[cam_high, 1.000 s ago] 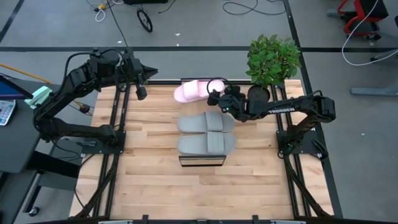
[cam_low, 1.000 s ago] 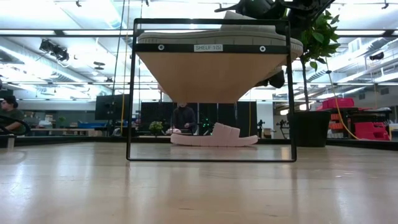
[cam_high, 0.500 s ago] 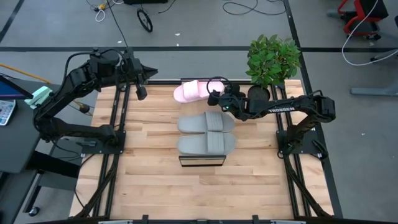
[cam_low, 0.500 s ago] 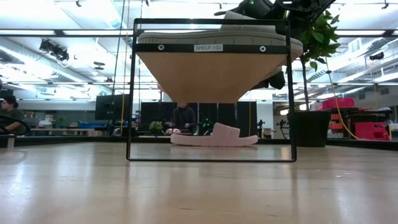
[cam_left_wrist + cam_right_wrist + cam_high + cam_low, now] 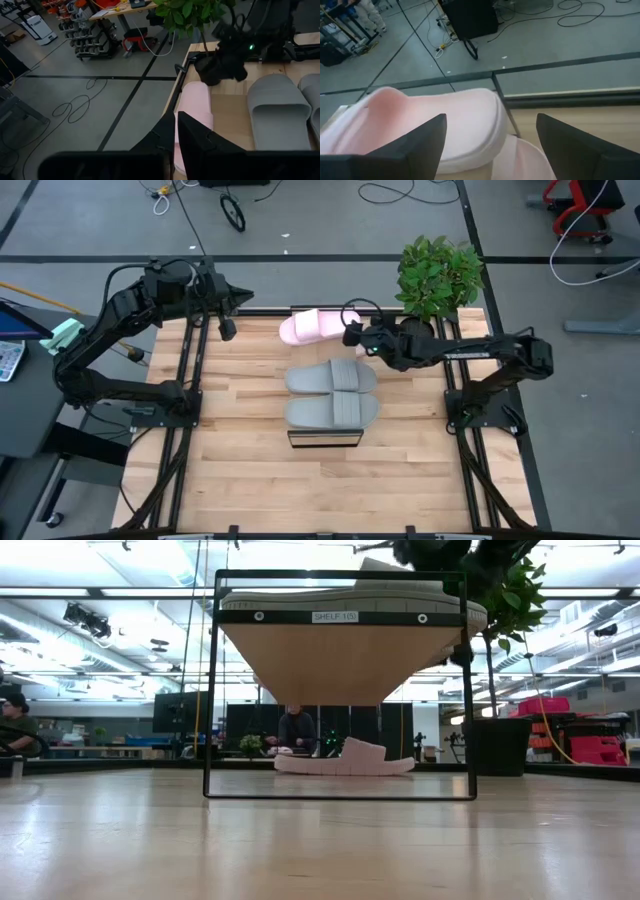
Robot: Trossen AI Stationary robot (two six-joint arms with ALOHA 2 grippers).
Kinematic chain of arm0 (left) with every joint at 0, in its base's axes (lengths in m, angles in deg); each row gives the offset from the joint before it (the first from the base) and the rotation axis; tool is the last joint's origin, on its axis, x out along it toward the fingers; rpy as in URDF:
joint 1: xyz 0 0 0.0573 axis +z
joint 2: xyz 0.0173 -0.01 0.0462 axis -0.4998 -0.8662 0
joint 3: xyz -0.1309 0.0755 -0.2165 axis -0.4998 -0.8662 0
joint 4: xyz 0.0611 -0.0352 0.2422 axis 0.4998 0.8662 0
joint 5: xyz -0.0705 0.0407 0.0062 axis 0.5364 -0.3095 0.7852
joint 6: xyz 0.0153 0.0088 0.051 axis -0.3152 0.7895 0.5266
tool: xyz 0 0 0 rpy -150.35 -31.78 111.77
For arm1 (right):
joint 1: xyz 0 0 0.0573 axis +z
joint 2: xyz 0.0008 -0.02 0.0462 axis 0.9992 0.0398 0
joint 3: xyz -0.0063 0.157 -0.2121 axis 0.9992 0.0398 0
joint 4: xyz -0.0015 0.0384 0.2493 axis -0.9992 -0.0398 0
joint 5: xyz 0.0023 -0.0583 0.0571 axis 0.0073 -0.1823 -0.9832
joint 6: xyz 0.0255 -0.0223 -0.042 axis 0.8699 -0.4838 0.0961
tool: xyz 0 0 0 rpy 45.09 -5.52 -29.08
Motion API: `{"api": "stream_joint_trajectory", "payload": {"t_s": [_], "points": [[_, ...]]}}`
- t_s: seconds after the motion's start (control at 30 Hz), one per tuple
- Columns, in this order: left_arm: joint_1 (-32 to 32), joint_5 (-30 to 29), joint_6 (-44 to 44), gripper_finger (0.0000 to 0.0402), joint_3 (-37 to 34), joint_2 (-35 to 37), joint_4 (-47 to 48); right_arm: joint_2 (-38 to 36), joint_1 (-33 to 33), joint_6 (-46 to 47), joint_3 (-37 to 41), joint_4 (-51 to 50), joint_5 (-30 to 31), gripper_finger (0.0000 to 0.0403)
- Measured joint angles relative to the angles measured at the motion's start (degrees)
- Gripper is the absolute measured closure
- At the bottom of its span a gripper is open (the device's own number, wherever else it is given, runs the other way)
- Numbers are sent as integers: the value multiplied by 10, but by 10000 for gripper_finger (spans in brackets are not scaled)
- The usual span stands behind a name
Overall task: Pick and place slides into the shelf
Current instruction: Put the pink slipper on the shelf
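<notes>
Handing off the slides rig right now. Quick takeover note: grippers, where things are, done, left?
Right gripper: open, empty, at the pink slide near the table's far edge, its fingers drawing back from the slide's end.
Left gripper: shut, empty, parked off the table's far-left corner.
Shelf: mid-table, both grey slides lying side by side on its top plank.
Pink: one on the shelf's top plank at its far end, a second on the tabletop below.
Done: grey pair and one pink shelved.
Left: grasp the other pink, move it to the shelf; nothing gripped yet.
</notes>
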Motion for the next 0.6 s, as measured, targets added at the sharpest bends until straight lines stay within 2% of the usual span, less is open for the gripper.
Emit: {"api": "stream_joint_trajectory", "payload": {"t_s": [0.17, 0.27, 0.6], "points": [[0, 4, -9, 372, -4, 0, 7, -50, 32, -9, 0, -87, -6, 90], [1, 54, -19, 366, -34, 6, -4, -78, 72, -10, 0, -137, 1, 92], [3, 68, -56, 377, -202, 15, -40, -186, 220, 32, 0, -340, 82, 93]]}}
